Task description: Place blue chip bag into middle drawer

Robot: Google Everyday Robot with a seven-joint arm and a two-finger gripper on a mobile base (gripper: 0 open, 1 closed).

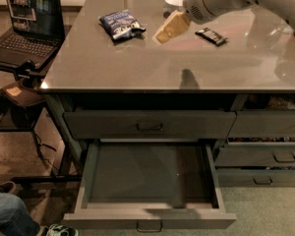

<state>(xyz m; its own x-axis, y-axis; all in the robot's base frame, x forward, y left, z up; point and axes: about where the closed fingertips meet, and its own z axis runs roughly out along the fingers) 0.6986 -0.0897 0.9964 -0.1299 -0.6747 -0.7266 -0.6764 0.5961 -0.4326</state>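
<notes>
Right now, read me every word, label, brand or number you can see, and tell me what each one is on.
Nothing reads clearly enough to quote.
blue chip bag: white print, too blurred to read.
black candy bar wrapper: pale print, too small to read.
laptop screen: windows open, text too small to read.
claw, above the tabletop between bag and wrapper: no marking visible.
middle drawer, pulled open: no label.

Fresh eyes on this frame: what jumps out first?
The wide drawer stands pulled out low at the front, under the countertop. Up top, the pale end effector hovers just right of the blue chip bag, with a black candy bar further right.
</notes>
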